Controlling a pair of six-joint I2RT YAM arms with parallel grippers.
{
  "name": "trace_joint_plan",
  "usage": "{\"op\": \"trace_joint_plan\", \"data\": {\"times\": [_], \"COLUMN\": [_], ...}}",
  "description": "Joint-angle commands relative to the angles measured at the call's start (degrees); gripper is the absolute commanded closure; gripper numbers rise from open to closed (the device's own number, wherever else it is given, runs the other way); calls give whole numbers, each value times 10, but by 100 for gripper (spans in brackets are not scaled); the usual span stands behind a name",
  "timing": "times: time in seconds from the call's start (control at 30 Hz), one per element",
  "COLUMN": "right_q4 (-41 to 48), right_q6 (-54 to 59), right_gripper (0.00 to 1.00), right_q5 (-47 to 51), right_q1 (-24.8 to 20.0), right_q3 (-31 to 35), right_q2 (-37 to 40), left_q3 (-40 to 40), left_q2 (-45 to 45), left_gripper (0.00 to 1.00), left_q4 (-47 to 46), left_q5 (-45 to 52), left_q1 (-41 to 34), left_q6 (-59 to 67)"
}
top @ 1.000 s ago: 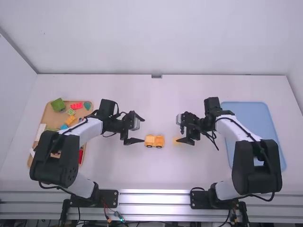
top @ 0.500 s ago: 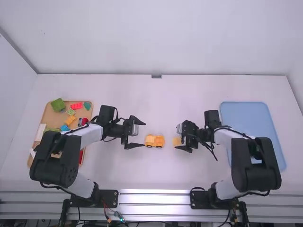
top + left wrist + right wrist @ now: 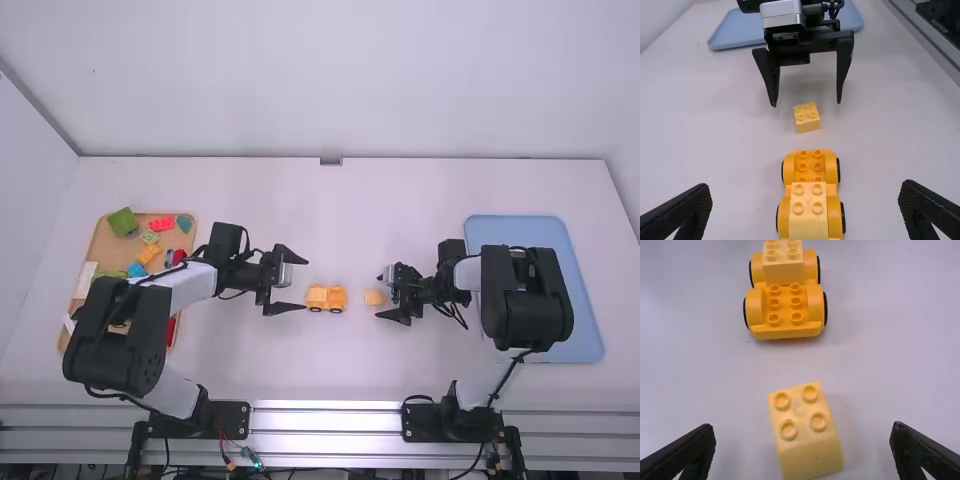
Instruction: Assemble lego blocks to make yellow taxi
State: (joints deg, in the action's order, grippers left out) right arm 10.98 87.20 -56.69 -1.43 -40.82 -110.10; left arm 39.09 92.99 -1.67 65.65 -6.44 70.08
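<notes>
High view: the white table (image 3: pixel 250 370) holds an orange toy-car chassis (image 3: pixel 335 298) near the middle, with a loose pale-yellow 2x2 block (image 3: pixel 374 298) just to its right.

Left gripper (image 3: pixel 304 284): fingers spread wide with nothing between the tips; it is beside the chassis, at the chassis end that bears a block, and does not touch it.

Right gripper (image 3: pixel 379 296): fingers well apart, gripping nothing; in the right wrist view the loose block lies between the two fingers, with table showing on both sides of it.

Chassis: upright on its black-rimmed wheels; its end nearer the right gripper has bare studs.

Stacked block (image 3: pixel 808 215): pale yellow, studs up, on the chassis end nearer the left gripper.

Loose block: upright on the table, studs up, slightly turned relative to the chassis and apart from it.

Wood-coloured tray (image 3: pixel 103 245): at the left, holding green (image 3: pixel 123 221), red, blue and yellow-orange pieces, partly hidden by the left arm.

Blue tray (image 3: pixel 540 232): at the right, partly under the right arm in this overhead look.
</notes>
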Motion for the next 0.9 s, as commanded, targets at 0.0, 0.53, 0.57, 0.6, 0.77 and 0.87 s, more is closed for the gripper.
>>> {"op": "trace_joint_plan", "data": {"times": [0.0, 0.53, 0.57, 0.6, 0.77, 0.87], "right_q4": [-12, -54, -54, -54, -42, -41], "right_q6": [41, -40, -40, -41, -34, -34], "right_gripper": [9, 46, 46, 47, 58, 69], "right_q5": [-19, 8, 9, 10, 12, 10], "right_q1": [8, 22, 22, 22, 23, 23], "right_q3": [-8, -22, -22, -22, -22, -23], "right_q2": [-24, -54, -55, -56, -57, -57], "left_q3": [-5, -5, -5, -5, -5, -5], "left_q2": [-2, -2, -2, -2, -2, -2], "left_gripper": [1, 1, 1, 1, 1, 1], "left_q4": [1, 2, 2, 2, -4, -4], "left_q5": [26, 25, 25, 25, 25, 25], "left_q1": [1, 2, 2, 2, -1, -3], "left_q6": [-2, -2, -2, -2, -2, -2]}}
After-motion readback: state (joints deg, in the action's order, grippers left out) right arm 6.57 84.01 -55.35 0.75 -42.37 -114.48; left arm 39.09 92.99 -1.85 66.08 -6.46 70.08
